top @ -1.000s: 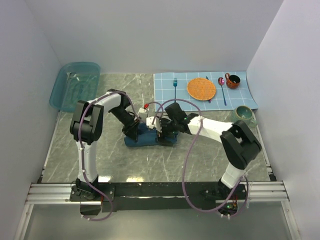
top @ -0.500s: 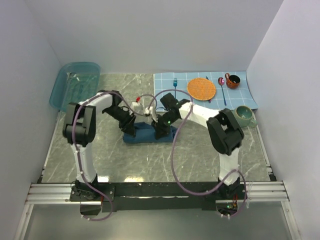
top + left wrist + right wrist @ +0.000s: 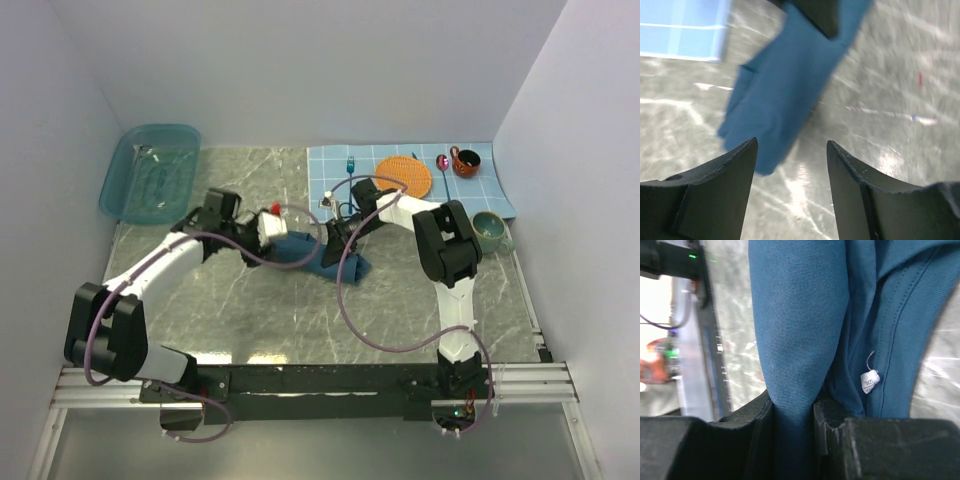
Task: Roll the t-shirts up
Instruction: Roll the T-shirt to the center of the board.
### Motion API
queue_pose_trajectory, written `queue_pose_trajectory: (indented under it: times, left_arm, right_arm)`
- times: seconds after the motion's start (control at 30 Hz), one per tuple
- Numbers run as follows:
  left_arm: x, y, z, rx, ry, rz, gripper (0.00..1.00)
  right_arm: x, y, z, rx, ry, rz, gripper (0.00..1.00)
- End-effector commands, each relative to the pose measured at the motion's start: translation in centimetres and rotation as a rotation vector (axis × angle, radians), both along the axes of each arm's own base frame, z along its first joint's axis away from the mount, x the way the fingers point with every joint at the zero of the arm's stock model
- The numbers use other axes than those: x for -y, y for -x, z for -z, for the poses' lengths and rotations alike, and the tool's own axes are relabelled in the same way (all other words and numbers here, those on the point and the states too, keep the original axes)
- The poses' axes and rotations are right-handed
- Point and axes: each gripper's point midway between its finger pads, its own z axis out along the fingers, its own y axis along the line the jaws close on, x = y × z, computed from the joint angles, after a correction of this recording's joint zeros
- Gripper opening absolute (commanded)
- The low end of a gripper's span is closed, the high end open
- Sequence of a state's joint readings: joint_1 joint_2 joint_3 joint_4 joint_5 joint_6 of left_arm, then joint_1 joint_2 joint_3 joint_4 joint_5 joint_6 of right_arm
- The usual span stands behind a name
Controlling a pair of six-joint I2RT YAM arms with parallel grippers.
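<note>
One dark teal-blue t-shirt (image 3: 322,256) lies in a loose bunch on the middle of the marble table (image 3: 250,300). My right gripper (image 3: 337,237) is shut on a thick fold of it. In the right wrist view the fold (image 3: 800,315) runs down between the two pads, and the gripper (image 3: 793,410) pinches it beside a small white tag (image 3: 870,381). My left gripper (image 3: 274,228) stands just left of the cloth. Seen from the left wrist, this gripper (image 3: 792,144) is open with bare table between its fingers, and the shirt (image 3: 790,75) lies ahead of it.
A translucent blue tub (image 3: 150,170) sits at the back left. A checked placemat (image 3: 345,185) at the back right carries an orange plate (image 3: 403,177), a fork (image 3: 351,165), a spoon (image 3: 444,170) and an orange mug (image 3: 465,161). A green cup (image 3: 490,228) stands beside the mat.
The left gripper opened, let go of the shirt and rose. The right gripper shut on the shirt, and the flat bundle still lies on the table.
</note>
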State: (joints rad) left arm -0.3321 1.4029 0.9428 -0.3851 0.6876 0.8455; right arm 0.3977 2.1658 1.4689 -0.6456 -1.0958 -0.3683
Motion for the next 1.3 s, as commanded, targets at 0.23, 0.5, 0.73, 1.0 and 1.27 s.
queue_pose_trajectory:
  times: [0.23, 0.5, 0.73, 1.0, 1.27]
  left_arm:
    - [2.5, -0.6, 4.2, 0.329, -0.157, 0.28, 0.66]
    - [5.0, -0.5, 7.5, 0.32, -0.214, 0.421, 0.67]
    - [6.6, 0.7, 10.8, 0.233, -0.279, 0.564, 0.61]
    - [6.9, 2.3, 11.6, 0.004, -0.375, 0.656, 0.32]
    - [5.0, 8.2, 7.7, -0.458, -0.388, 0.638, 0.28]
  right_arm:
    - [1.6, 1.7, 0.9, -0.286, -0.069, 0.064, 0.06]
    - [2.0, 1.7, 1.6, -0.359, -0.08, 0.062, 0.06]
    - [2.3, 1.6, 2.0, -0.408, -0.071, 0.08, 0.07]
    - [3.9, 0.5, 1.1, -0.306, -0.037, 0.073, 0.43]
    - [11.0, -8.2, -7.1, 0.162, 0.033, 0.402, 1.0]
